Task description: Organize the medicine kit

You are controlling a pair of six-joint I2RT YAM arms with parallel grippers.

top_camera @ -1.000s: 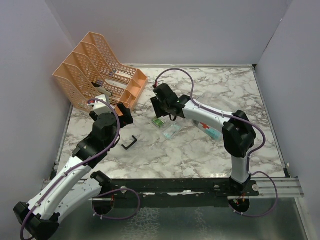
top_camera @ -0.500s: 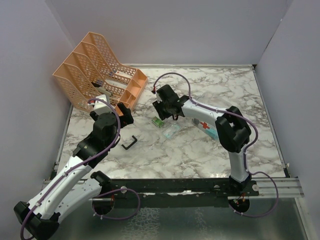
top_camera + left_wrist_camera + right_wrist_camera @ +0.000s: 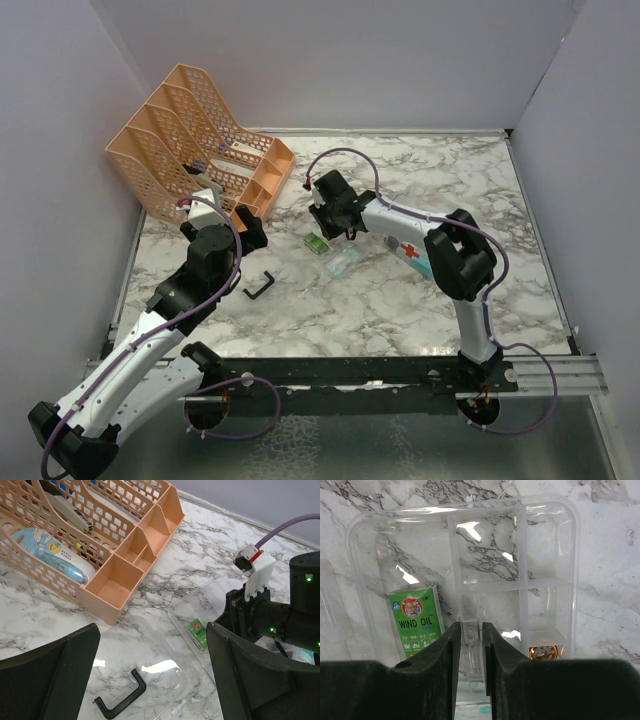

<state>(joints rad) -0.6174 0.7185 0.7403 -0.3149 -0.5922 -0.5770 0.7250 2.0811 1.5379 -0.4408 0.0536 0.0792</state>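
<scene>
Early going, by my judgement. The divided clear tray (image 3: 485, 545) lies near the middle of the marble table (image 3: 480, 180) and holds only a Wind Oil box (image 3: 415, 622) and a small round tin (image 3: 543, 652). The right gripper (image 3: 471, 627) is part open around the tray's upright centre tab. The medicine kit (image 3: 415, 254) sits just right of it, under that arm. The left gripper (image 3: 248, 228) hangs wide open beside the peach rack (image 3: 190, 120), whose blue-and-white tube (image 3: 47, 552) is not yet packed. A black handle (image 3: 260, 286) lies on a clear plastic lid.
</scene>
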